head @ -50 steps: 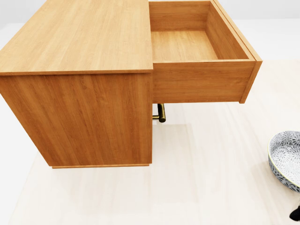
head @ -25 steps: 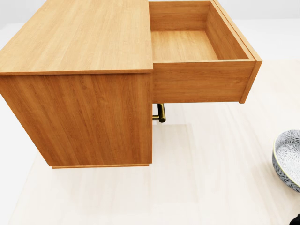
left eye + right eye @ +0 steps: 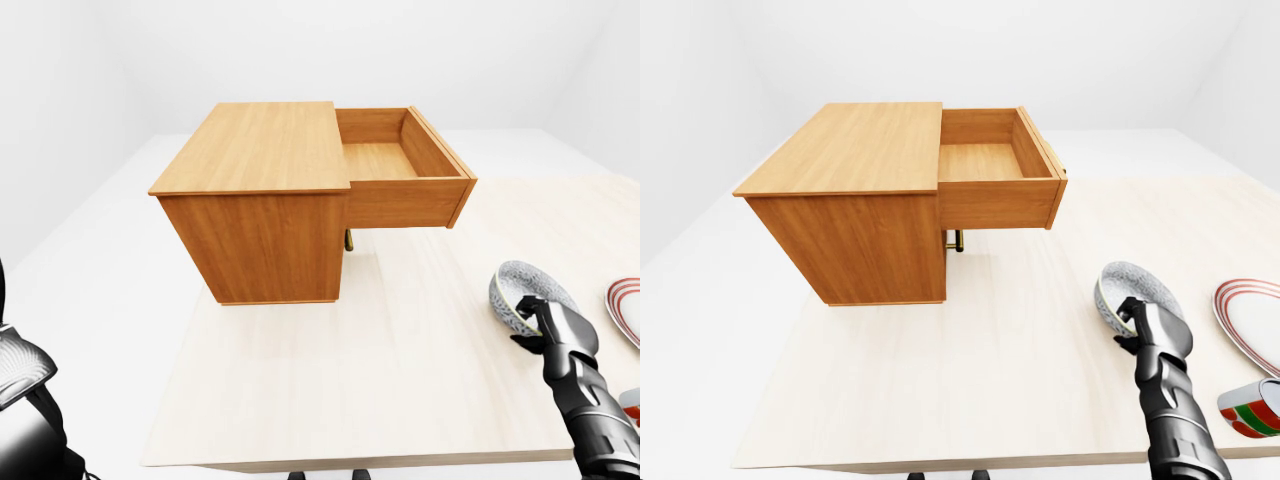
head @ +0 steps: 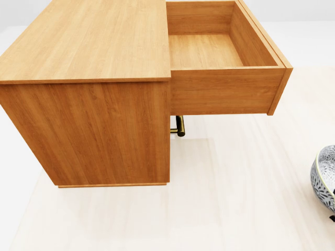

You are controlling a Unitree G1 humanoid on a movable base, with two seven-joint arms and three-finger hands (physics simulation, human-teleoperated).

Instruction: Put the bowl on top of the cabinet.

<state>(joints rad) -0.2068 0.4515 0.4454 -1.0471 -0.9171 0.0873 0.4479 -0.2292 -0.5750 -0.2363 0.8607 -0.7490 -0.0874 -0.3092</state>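
clamped on the lower rim of a grey-and-white patterned ceramic bowl (image 3: 1132, 284): black three-finger right hand (image 3: 1148, 326), fingers (image 3: 1129, 318) hooked over the edge, forearm rising from the bottom of the right-eye view. bowl tipped steeply just above the hand. touching the pale wooden table (image 3: 970, 380) or lifted off it: cannot tell. in the head view, only a sliver of bowl at the right edge.

well up and to the left of the hand, a honey-coloured wooden cabinet (image 3: 855, 190) standing on the table, well apart from the bowl. higher than the hand and nearer to it than the cabinet's body, an open wooden drawer (image 3: 992, 170) pulled out of the cabinet's right side, with a small brass handle (image 4: 179, 126) showing beneath it.

just right of the hand, a round white plate with red rings (image 3: 1252, 308), cut by the view's edge. below the plate, right of the forearm, a white mug with red and green stripes (image 3: 1250, 413), partly out of view.

left hand partly in sight at the bottom-left edge of the left-eye view.
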